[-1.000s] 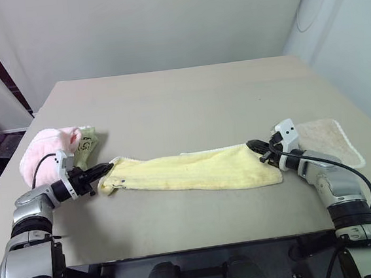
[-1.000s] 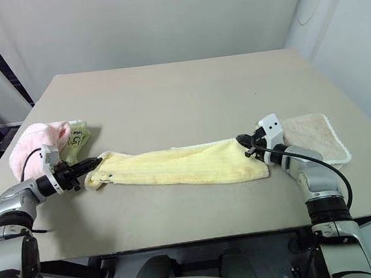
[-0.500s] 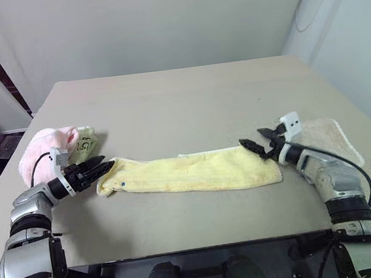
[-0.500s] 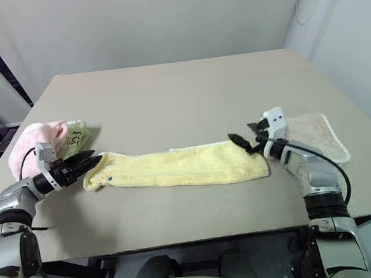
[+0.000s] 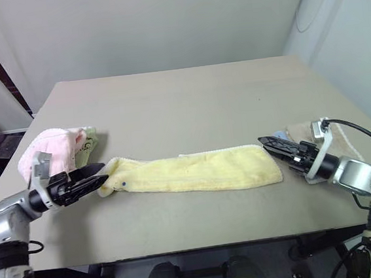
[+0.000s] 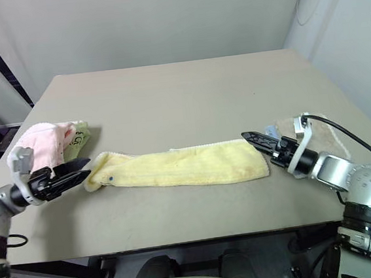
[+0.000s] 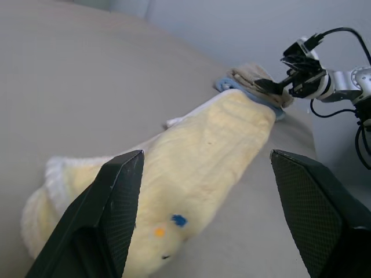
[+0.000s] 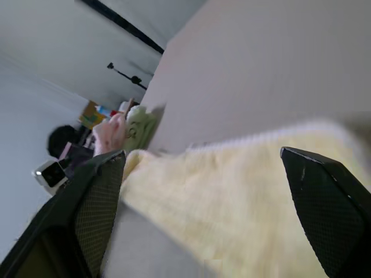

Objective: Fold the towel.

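Towel (image 5: 195, 171) lies flat across the near part of the table (image 5: 188, 99), folded into a long yellow strip running left to right. Left gripper (image 5: 97, 177) sits just off its left end, fingers apart, holding nothing. Right gripper (image 5: 269, 145) is at its right end, fingers spread and empty. Pink cloth (image 5: 45, 147) rests behind the left gripper; beige towel (image 5: 300, 130) lies behind the right one.
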You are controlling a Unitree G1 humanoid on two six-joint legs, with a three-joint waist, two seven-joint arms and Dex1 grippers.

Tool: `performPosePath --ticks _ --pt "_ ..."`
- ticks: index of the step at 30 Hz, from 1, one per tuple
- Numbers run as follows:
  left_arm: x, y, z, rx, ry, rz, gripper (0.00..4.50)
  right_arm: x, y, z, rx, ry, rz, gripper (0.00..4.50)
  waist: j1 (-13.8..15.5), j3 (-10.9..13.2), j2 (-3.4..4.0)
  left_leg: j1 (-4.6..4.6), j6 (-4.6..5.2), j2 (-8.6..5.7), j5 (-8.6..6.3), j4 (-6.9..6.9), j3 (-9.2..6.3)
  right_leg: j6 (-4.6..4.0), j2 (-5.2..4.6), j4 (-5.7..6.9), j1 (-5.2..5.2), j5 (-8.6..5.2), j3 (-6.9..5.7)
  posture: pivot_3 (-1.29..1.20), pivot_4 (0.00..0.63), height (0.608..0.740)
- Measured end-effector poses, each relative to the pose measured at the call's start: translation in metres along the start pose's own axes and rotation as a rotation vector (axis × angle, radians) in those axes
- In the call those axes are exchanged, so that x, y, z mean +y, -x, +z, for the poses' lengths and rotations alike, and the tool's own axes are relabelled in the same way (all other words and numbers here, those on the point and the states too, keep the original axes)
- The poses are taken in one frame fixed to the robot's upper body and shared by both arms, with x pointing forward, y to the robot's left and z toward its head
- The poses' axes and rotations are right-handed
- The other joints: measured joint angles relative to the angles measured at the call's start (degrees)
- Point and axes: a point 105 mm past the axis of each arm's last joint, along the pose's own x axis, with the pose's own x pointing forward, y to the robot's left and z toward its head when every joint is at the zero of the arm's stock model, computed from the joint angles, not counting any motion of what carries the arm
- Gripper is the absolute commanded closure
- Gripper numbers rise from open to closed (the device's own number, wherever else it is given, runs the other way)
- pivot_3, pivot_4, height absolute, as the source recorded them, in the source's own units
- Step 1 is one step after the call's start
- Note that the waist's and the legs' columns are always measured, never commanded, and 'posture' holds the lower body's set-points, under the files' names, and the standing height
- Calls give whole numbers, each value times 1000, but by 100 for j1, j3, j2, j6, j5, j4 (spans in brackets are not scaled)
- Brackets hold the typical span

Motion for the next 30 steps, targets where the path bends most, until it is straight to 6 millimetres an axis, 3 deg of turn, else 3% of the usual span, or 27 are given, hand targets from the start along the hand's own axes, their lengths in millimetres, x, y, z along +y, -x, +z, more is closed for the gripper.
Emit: performPosePath --ticks 4,7,14,18,30 --pt "-6 2 2 31 -17 -4 841 -12 19 -10 -9 -138 -36 37 8 -2 11 -1 0 -1 0 -1 7 -2 -4 -6 -1 0 1 0 0 701" --pt "-11 0 -1 38 14 -22 841 -22 30 -29 26 -212 -83 37 11 -1 11 -9 0 0 0 -5 8 -2 -3 -11 -8 0 1 0 0 701" --pt "-21 -24 -13 136 -23 -59 841 -37 32 -51 48 -281 -185 37 -8 -1 17 -6 1 0 0 -5 19 -1 4 -12 -7 1 11 0 0 701" --pt "-28 -34 -19 162 -31 -81 841 -36 32 -53 41 -291 -193 37 0 -1 14 -6 2 5 0 -4 21 0 17 -12 -8 0 14 0 0 701" --pt "-41 -59 -11 138 -15 -76 841 -27 45 -73 111 -316 -209 37 20 -2 12 -4 3 29 0 -5 21 5 70 -47 9 1 10 0 0 701"
